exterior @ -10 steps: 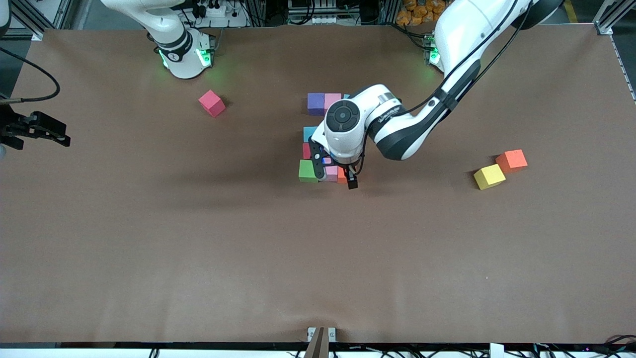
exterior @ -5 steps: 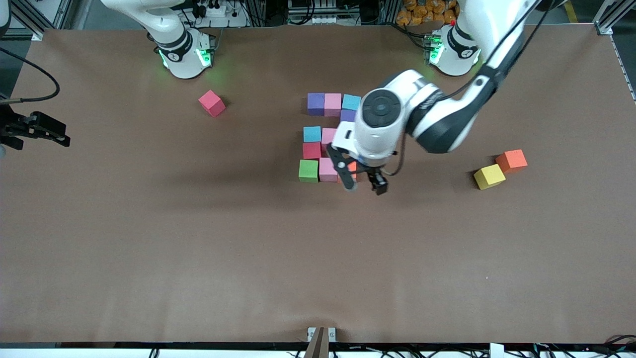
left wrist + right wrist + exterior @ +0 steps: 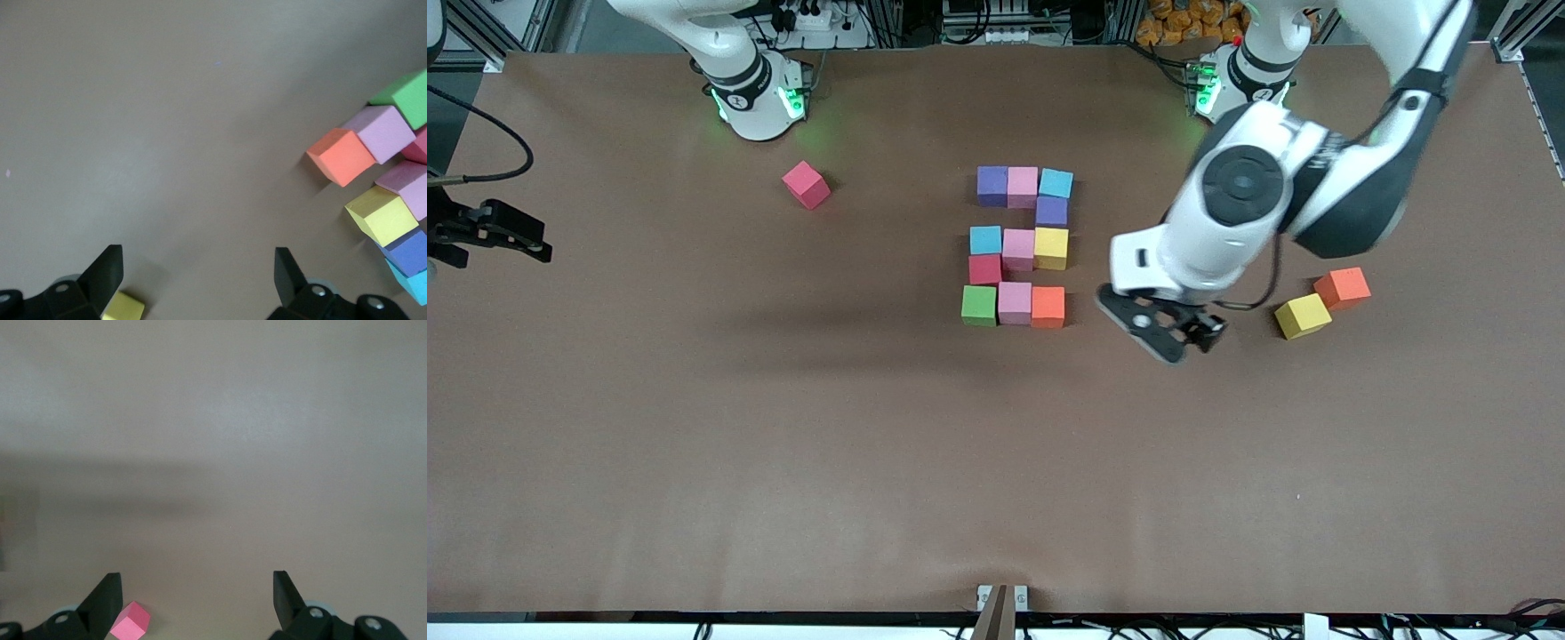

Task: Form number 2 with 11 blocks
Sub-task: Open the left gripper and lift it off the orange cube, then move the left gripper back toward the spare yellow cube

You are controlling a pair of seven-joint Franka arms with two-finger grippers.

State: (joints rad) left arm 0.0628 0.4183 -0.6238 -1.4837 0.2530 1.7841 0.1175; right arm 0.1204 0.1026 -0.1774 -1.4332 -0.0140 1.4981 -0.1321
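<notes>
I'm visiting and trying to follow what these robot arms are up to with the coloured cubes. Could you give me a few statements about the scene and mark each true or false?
1. The left gripper is carrying a cube. False: it is open and empty, over bare table between the number 2 and the loose yellow cube.
2. The number 2 has a green cube at one corner of the row nearest the front camera. True.
3. A loose orange cube lies beside the loose yellow cube. True.
4. The loose pink cube touches the number 2. False: it lies apart, toward the right arm's end.
5. The right gripper holds a block. False: it waits open and empty.
</notes>
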